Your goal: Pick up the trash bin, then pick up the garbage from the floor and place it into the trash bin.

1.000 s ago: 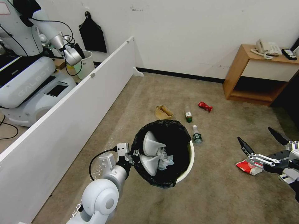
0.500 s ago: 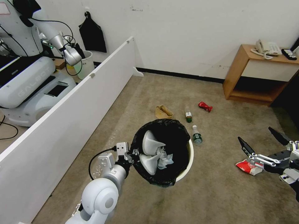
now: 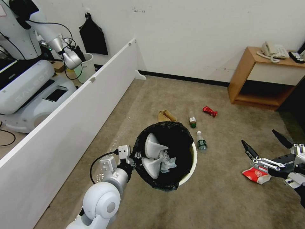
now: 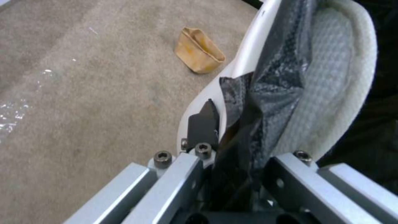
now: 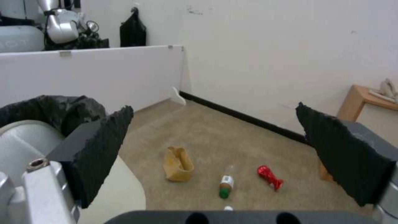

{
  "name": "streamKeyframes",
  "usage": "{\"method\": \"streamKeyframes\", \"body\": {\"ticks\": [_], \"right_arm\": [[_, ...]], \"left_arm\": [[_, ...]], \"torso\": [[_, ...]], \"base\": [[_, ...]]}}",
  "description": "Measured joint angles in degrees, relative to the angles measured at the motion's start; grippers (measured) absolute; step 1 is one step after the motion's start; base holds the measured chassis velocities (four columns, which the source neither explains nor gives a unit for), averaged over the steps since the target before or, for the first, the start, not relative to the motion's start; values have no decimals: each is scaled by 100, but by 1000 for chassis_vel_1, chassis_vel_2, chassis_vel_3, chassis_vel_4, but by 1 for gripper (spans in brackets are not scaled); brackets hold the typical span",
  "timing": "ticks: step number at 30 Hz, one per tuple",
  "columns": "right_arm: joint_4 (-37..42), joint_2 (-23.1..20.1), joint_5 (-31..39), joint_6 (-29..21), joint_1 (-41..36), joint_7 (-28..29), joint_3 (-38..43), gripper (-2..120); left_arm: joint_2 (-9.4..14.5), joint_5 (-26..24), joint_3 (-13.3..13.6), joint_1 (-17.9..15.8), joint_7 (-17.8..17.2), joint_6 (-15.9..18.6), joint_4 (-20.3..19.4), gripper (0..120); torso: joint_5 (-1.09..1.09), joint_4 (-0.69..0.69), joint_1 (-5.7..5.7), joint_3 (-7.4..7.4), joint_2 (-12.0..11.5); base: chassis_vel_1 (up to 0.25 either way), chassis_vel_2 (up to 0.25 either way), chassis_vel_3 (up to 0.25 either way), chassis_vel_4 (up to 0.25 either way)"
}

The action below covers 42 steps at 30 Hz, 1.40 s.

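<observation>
Left gripper (image 3: 132, 158) clamped on the near-left rim of the bin (image 3: 188, 173); in the left wrist view one black finger (image 4: 204, 123) sits outside the white wall, with the black liner (image 4: 265, 93) pinched between the jaws. Bin held over the carpet (image 3: 206, 203), tilted toward the robot. Inside: two white slippers (image 3: 153, 156) and crumpled tissue (image 3: 167, 163).

Right gripper (image 3: 266, 146) low at the right, jaws wide apart, nothing between them. Red-white packet (image 3: 256, 175) lies on the carpet directly under its near finger; contact cannot be told.

Beyond the bin, on the floor: clear bottle (image 3: 201, 143) just past the rim's right side, second bottle (image 3: 192, 121) a little farther, tan bag (image 3: 166, 115) to the left of it, crushed red wrapper (image 3: 210, 111) farthest right. All four are apart from each other.

White partition (image 3: 79, 105) runs along the left. Wooden side table (image 3: 254, 79) stands against the far wall (image 3: 197, 35), right side.
</observation>
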Motion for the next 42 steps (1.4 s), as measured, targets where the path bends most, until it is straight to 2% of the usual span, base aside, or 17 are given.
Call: {"method": "streamKeyframes", "body": {"ticks": [13, 19, 42], "right_arm": [[0, -42, 71, 52, 22, -47, -1, 100], [0, -83, 133, 347, -10, -5, -27, 100], [0, -199, 187, 375, -55, 17, 35, 100]], "left_arm": [[-7, 65, 3, 22, 40, 0, 15, 1], [-13, 105, 12, 34, 58, -2, 34, 1], [-2, 219, 32, 68, 100, 71, 36, 1]], "torso": [[0, 0, 0, 0, 0], [0, 2, 1, 2, 0], [1, 0, 0, 0, -1]], "base": [[-94, 96, 107, -102], [-88, 101, 116, -97], [0, 0, 0, 0]]}}
